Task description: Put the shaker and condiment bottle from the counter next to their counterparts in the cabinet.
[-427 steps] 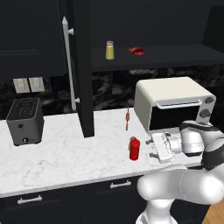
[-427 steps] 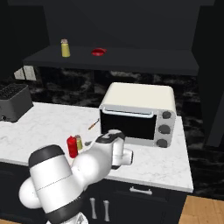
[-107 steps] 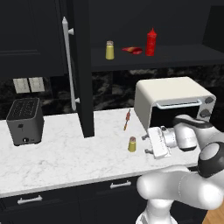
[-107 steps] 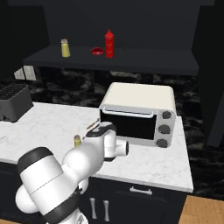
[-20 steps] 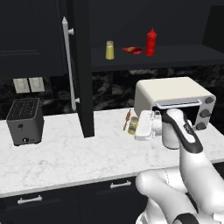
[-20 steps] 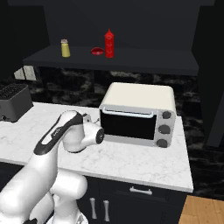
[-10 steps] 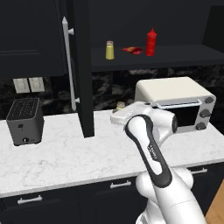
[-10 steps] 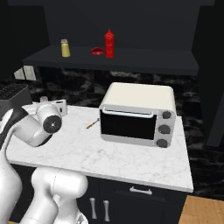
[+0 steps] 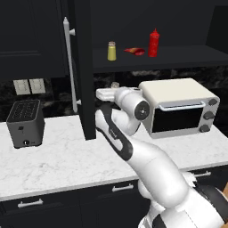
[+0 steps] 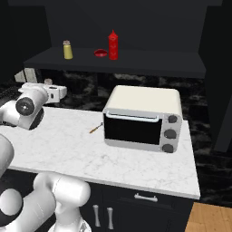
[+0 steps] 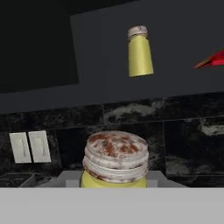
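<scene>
We see the pincer (image 9: 115,85) closed tight on the yellow shaker (image 11: 115,161), holding it up in the air, lower than the cabinet shelf (image 9: 178,59). On that shelf stand the other yellow shaker (image 9: 111,51), a flat red thing (image 9: 135,51) beside it, and the red squeeze bottle (image 9: 153,43). A toaster oven (image 9: 178,107) sits on the bench (image 9: 49,160) below the shelf.

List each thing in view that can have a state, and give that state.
gripper: shut on the shaker, raised above the counter
shaker: held, upright
second shaker: upright on cabinet shelf
condiment bottle: upright on shelf
cabinet door: open
toaster oven: door closed
toaster: slots empty
</scene>
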{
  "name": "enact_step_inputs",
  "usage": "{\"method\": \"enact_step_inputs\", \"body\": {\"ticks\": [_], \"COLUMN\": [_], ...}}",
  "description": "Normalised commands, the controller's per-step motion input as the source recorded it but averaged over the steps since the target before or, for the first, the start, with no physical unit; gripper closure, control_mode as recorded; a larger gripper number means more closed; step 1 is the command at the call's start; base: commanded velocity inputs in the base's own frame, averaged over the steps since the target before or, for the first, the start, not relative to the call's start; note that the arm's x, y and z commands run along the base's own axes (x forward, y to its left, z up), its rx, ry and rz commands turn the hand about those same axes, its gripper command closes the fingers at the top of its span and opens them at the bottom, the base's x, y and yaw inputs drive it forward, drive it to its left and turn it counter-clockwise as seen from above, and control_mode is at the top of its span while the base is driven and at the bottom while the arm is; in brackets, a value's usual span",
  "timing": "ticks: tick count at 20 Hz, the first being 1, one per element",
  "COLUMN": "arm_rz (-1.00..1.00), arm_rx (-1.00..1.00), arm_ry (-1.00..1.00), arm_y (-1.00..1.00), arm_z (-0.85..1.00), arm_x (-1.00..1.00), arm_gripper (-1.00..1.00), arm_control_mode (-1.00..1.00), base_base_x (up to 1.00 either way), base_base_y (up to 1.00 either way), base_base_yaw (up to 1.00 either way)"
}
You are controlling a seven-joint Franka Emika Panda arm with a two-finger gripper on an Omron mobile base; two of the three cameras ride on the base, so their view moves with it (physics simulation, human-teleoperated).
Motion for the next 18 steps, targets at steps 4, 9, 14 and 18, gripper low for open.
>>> {"method": "enact_step_inputs", "body": {"ticks": [4, 9, 14, 18], "arm_rz": [-0.03, 0.04, 0.02, 0.00], "arm_rx": [0.00, -0.04, -0.12, 0.00], "arm_ry": [0.00, 0.00, 0.02, 0.00], "arm_y": [-0.03, -0.33, -0.48, 0.00], "arm_z": [0.78, 0.81, 0.83, 0.00], "arm_x": [0.38, 0.07, -0.03, 0.00], "arm_gripper": [1.00, 1.00, 1.00, 1.00], "arm_control_mode": [-1.00, -1.00, -1.00, -1.00], "base_base_x": [0.00, 0.00, 0.00, 0.00], "base_base_y": [0.00, 0.00, 0.00, 0.00], "base_base_yaw": [0.00, 0.00, 0.00, 0.00]}}
